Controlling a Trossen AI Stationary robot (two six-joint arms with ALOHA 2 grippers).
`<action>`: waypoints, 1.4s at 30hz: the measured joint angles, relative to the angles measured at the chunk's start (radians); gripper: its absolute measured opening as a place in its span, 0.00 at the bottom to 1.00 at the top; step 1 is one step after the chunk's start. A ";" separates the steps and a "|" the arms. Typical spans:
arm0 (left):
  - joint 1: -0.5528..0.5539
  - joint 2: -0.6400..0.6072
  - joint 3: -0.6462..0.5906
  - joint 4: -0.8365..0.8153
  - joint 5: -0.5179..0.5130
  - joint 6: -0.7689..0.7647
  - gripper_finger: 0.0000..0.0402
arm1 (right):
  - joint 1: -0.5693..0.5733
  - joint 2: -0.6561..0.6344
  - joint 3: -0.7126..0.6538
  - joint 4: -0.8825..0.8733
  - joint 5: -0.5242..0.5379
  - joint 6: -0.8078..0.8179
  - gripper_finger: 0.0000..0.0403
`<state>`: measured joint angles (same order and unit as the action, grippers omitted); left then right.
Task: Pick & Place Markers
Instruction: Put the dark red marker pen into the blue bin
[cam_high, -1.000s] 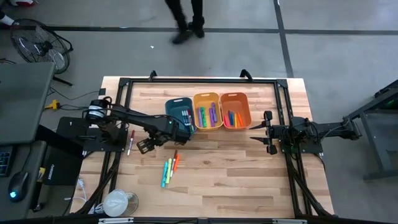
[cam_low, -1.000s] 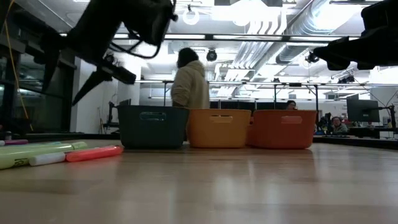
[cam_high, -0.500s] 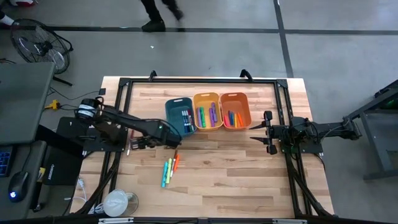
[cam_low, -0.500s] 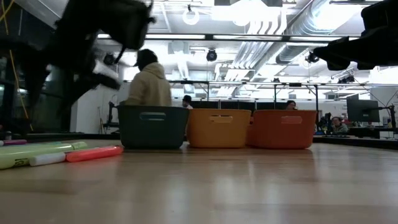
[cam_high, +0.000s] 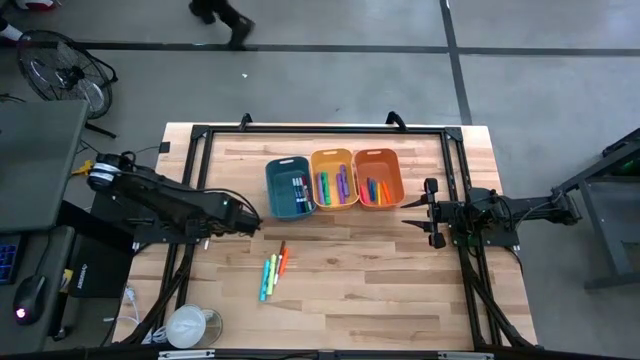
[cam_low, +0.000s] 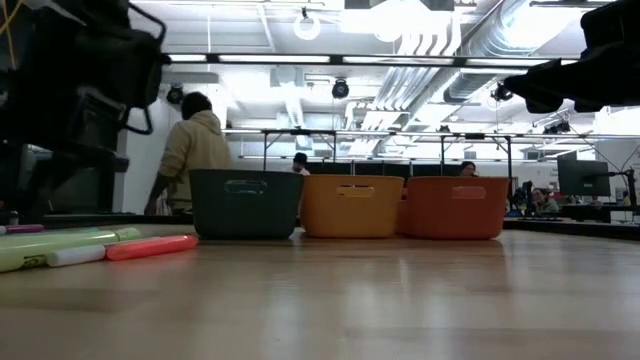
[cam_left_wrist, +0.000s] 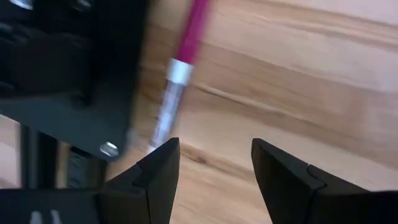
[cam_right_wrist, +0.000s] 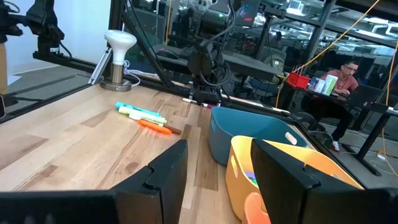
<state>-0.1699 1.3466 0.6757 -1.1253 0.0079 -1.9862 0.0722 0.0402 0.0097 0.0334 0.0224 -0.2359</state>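
Magenta marker (cam_left_wrist: 188, 34) lies at the table's (cam_high: 380, 290) left edge by the black frame, just ahead of the left gripper (cam_left_wrist: 214, 158), jaws released and empty. Its long axis runs roughly away from the jaws and slightly off-centre, so a grasp would probably need the wrist shifted sideways. The right gripper (cam_high: 412, 222) waits far right, jaws parted.

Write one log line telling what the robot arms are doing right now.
left gripper: open, empty, over pink marker at table's left edge | right gripper: open, waiting right of orange bin | loose markers: on table
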 joint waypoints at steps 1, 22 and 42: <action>0.000 -0.010 -0.015 -0.003 -0.004 -0.001 0.48 | 0.000 -0.001 0.000 0.000 0.000 0.000 0.41; 0.079 -0.041 -0.126 0.202 -0.040 -0.197 0.48 | 0.000 -0.001 0.000 0.000 0.000 0.000 0.41; 0.264 -0.115 -0.130 0.387 -0.054 -0.570 0.48 | 0.000 -0.001 0.000 0.000 0.000 0.000 0.41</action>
<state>0.0941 1.2312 0.5457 -0.7381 -0.0461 -2.5563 0.0719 0.0395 0.0097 0.0337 0.0227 -0.2359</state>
